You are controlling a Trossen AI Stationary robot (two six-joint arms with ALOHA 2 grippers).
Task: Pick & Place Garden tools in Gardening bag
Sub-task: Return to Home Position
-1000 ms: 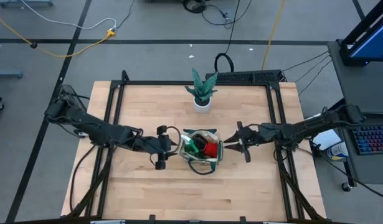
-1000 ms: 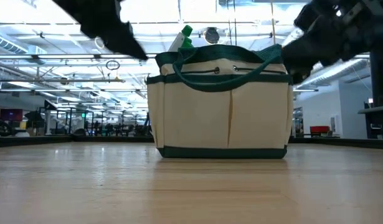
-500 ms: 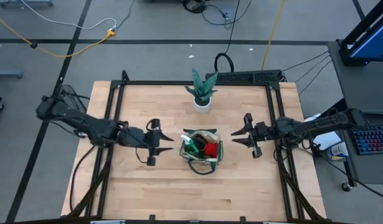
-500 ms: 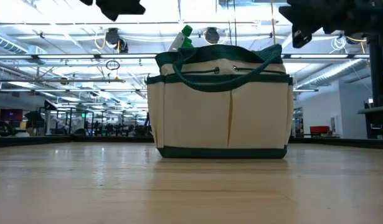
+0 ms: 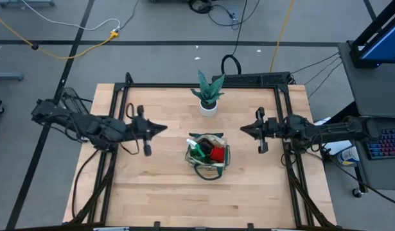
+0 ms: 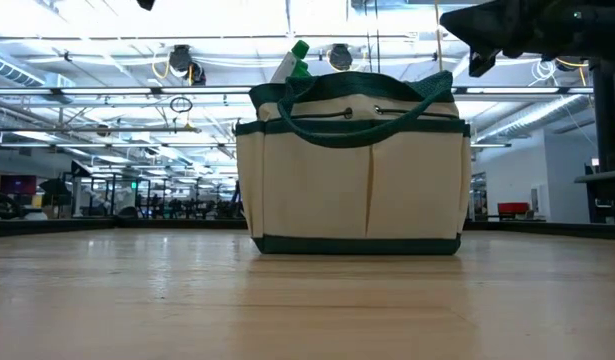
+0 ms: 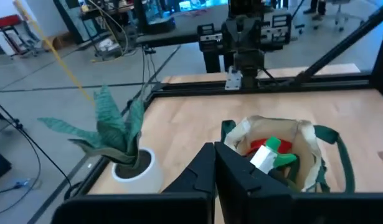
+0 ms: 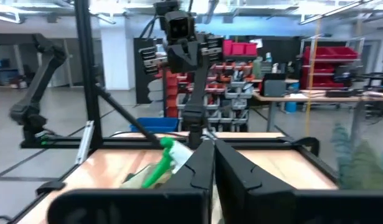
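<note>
Two hands hover above the desk [image 5: 152,192], both clenched on nothing. The left hand [image 5: 157,128] hangs at ten o'clock from the bag [image 6: 357,180], well apart from it. The right hand [image 5: 243,129] hangs at two o'clock, also apart. The bag stands upright near the middle of the desk, holding a green spray bottle [image 5: 194,151] and red gloves [image 5: 217,153]. A potted plant [image 5: 209,93] stands at twelve o'clock from the bag.

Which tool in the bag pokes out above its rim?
The spray bottle: its green top rises above the bag rim; the red gloves sit lower.
</note>
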